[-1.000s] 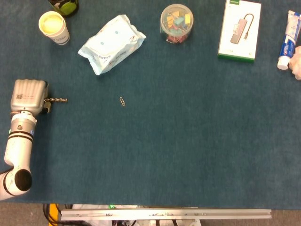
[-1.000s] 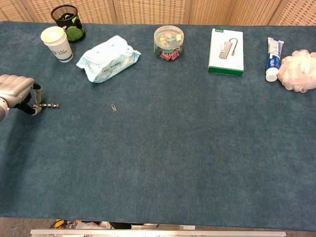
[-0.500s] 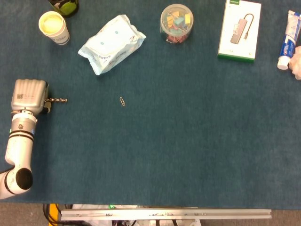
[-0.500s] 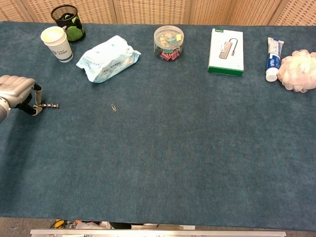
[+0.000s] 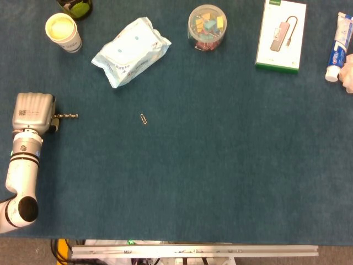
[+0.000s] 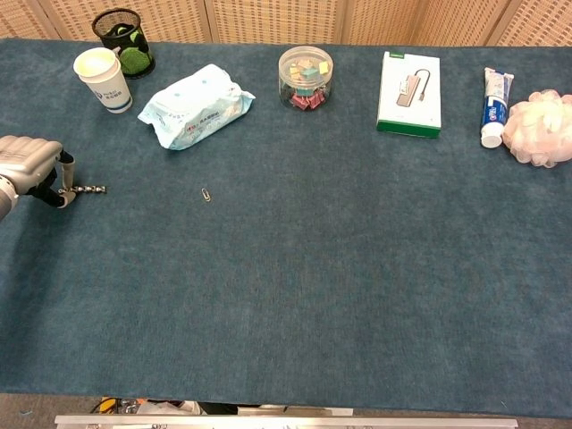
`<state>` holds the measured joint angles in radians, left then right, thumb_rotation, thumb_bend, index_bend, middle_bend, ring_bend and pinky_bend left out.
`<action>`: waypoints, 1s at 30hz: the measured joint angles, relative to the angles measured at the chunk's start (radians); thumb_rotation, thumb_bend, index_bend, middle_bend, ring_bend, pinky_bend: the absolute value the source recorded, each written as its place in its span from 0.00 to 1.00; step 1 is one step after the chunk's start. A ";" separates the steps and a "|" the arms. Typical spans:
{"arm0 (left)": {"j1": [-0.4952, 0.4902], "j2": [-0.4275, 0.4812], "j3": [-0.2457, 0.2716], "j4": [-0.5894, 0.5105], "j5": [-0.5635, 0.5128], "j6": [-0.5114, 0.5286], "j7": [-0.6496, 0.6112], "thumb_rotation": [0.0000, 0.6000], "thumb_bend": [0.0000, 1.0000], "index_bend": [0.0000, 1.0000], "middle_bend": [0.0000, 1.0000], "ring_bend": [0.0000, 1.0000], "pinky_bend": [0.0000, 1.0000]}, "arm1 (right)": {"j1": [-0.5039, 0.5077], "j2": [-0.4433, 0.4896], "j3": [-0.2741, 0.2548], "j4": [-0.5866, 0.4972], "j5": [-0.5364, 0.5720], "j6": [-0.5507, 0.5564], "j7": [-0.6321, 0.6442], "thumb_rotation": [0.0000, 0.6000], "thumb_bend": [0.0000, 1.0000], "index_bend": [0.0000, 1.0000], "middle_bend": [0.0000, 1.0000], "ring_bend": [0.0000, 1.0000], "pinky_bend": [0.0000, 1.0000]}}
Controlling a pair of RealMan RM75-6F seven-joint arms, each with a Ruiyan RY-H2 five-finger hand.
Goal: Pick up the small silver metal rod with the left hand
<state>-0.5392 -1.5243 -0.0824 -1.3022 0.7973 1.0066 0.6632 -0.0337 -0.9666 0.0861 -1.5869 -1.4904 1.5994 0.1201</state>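
In the head view, the left hand (image 5: pixel 34 112) sits at the table's (image 5: pixel 220 165) left edge with its fingers curled around one end of the small silver metal rod (image 5: pixel 67 116), which sticks out to the right, level, toward a paper clip (image 5: pixel 143 118) well apart. In the chest view, the same left hand (image 6: pixel 31 166) pinches the rod (image 6: pixel 87 189) low over the blue cloth; a wipes pack (image 6: pixel 197 105) lies further back.

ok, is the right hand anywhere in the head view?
No. Only the left hand shows there, at the left edge of the table, gripping the silver metal rod by one end.
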 measured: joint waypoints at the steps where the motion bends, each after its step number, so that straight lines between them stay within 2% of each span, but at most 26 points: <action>1: 0.000 0.000 0.000 0.001 0.001 0.000 0.000 1.00 0.36 0.56 0.88 0.87 0.94 | 0.000 0.000 0.000 0.000 0.000 0.000 0.000 1.00 0.04 0.38 0.44 0.30 0.31; 17: -0.001 0.025 0.008 -0.037 0.039 0.025 -0.005 1.00 0.36 0.59 0.88 0.87 0.94 | -0.006 -0.002 0.001 0.006 -0.006 0.012 0.009 1.00 0.04 0.38 0.44 0.30 0.31; 30: -0.002 0.129 0.019 -0.208 0.143 0.109 0.030 1.00 0.36 0.60 0.88 0.87 0.94 | -0.008 -0.009 0.002 0.021 -0.013 0.020 0.027 1.00 0.04 0.38 0.44 0.30 0.31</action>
<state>-0.5411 -1.3950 -0.0633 -1.5105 0.9402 1.1156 0.6932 -0.0414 -0.9760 0.0876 -1.5660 -1.5029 1.6190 0.1469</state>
